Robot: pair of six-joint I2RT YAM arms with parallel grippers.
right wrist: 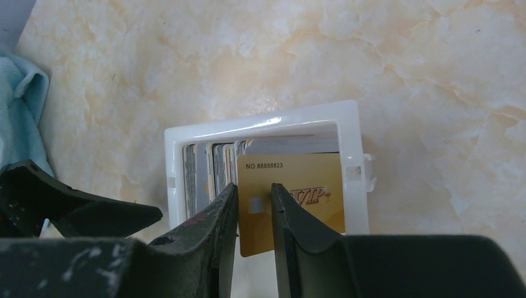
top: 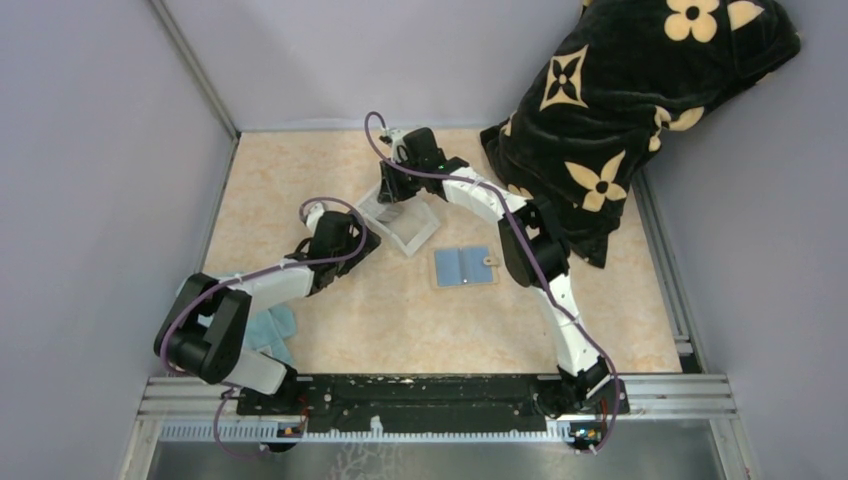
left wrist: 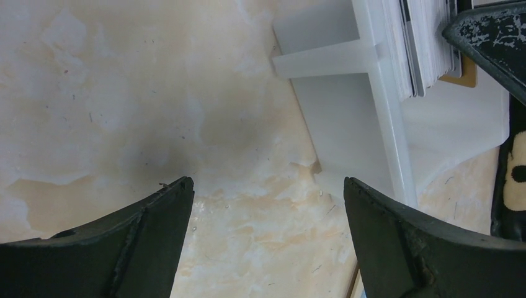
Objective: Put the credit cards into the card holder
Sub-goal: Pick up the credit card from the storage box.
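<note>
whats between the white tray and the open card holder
Nothing: in the top view only a bare strip of table separates the tray from the card holder.

My two arms: white shells, black joints.
On my overhead feed the left arm (top: 262,288) and right arm (top: 560,300) show white link covers between chunky black joint housings, each trailed by a thin looping purple cable (top: 367,125). On the wrist feeds, the left gripper (left wrist: 267,183) and right gripper (right wrist: 254,192) have tapered matte-black fingers, scuffed and flecked pale along their edges.
</note>
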